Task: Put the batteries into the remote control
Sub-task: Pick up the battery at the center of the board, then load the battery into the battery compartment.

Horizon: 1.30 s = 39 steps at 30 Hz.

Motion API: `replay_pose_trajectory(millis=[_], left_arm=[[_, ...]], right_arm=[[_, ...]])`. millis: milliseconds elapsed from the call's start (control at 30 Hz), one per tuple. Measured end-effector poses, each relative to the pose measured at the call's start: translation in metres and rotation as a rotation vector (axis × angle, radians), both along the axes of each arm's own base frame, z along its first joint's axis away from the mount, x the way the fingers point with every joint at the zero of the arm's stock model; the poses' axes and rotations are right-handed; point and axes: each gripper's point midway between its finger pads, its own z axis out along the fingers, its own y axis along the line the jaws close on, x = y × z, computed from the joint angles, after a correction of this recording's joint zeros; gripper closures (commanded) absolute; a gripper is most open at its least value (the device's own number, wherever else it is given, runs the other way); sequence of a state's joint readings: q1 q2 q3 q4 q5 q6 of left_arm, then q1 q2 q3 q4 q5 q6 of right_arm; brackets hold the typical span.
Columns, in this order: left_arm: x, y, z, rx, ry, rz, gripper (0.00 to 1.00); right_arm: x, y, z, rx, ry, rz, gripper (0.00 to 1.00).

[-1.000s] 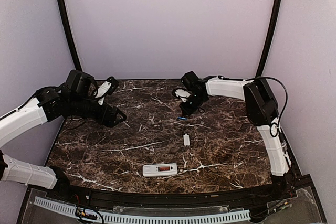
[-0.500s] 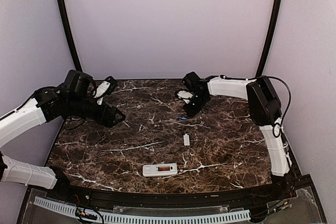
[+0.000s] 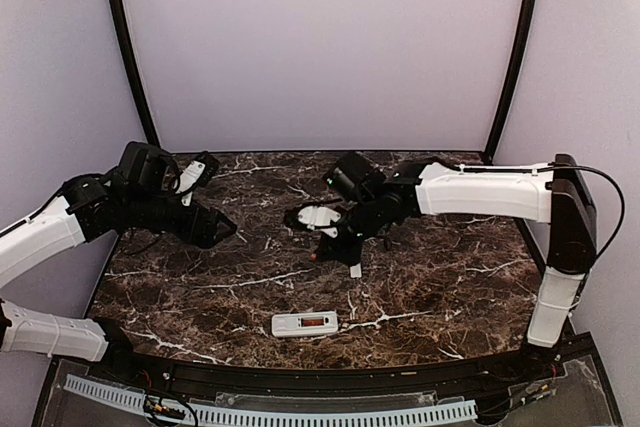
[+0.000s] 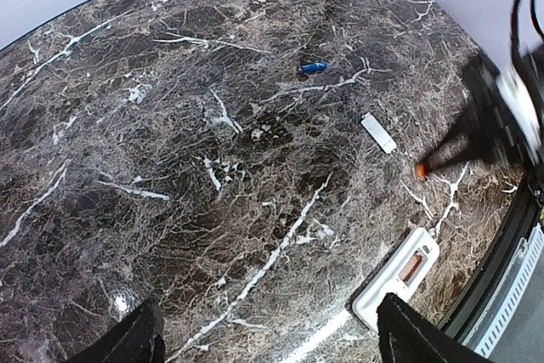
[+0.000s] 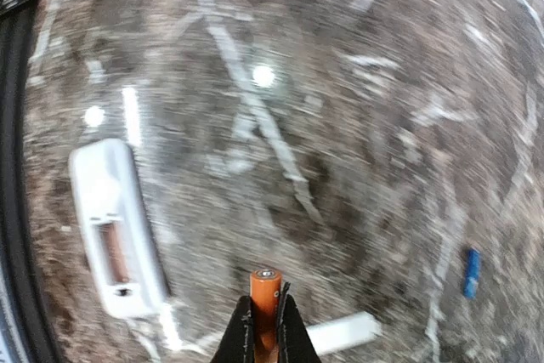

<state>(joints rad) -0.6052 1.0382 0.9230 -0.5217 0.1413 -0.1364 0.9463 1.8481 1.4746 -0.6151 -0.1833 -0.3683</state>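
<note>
The white remote [image 3: 305, 324] lies back-up near the table's front edge, its battery bay open and reddish-brown inside. It also shows in the left wrist view [image 4: 397, 278] and the right wrist view [image 5: 115, 227]. My right gripper [image 3: 322, 250] hangs above the table's middle, shut on the orange-red battery [image 5: 266, 295], which sticks out past the fingertips. The blue battery [image 4: 313, 67] lies loose farther back; it also shows in the right wrist view [image 5: 471, 272] and is hidden in the top view. My left gripper [image 3: 220, 225] is open and empty, above the left side.
A small white battery cover [image 3: 355, 269] lies flat on the dark marble table [image 3: 200, 287] between the right gripper and the remote; it also shows in the left wrist view [image 4: 378, 133]. The black front rail [image 3: 300, 377] runs just in front of the remote.
My right arm has swung from the far side toward the table's middle and the remote, carrying the orange-red battery. The left arm has barely shifted.
</note>
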Motion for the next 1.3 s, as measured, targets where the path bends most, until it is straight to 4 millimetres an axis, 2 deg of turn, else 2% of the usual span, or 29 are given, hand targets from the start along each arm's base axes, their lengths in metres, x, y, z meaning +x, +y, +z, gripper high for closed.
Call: replay_pose_trajectory(millis=[100,167,233,333,400,533,700,900,1000,1167,1300], left_arm=[[0.003,0.002,0.004,-0.011,-0.012,0.014,0.14],[0.004,0.003,0.005,-0.013,-0.016,0.022,0.14],[0.005,0.004,0.005,-0.013,-0.017,0.025,0.14],[0.006,0.004,0.005,-0.014,-0.017,0.027,0.14],[0.006,0.004,0.005,-0.014,-0.017,0.027,0.14],[0.006,0.004,0.005,-0.014,-0.017,0.027,0.14],[0.006,0.005,0.005,-0.014,-0.017,0.028,0.14],[0.007,0.006,0.005,-0.014,-0.017,0.032,0.14],[0.007,0.006,0.005,-0.015,-0.016,0.030,0.14],[0.007,0.005,0.004,-0.014,-0.012,0.029,0.14],[0.007,0.006,0.004,-0.014,-0.013,0.032,0.14]], right_arm=[[-0.062,0.028,-0.015,-0.012,0.028,0.172,1.00],[-0.085,0.032,-0.030,-0.040,0.039,0.234,1.00],[-0.094,0.029,-0.044,-0.070,0.049,0.259,1.00],[-0.093,0.022,-0.063,-0.115,0.049,0.260,1.00],[-0.090,0.021,-0.069,-0.130,0.040,0.256,1.00],[-0.091,0.025,-0.073,-0.131,0.022,0.272,1.00],[-0.103,0.029,-0.083,-0.153,0.021,0.302,1.00],[-0.108,0.031,-0.083,-0.155,0.017,0.309,1.00],[-0.108,0.031,-0.084,-0.157,0.016,0.304,0.96],[-0.107,0.032,-0.084,-0.163,0.003,0.293,0.82],[-0.107,0.032,-0.084,-0.168,-0.012,0.290,0.78]])
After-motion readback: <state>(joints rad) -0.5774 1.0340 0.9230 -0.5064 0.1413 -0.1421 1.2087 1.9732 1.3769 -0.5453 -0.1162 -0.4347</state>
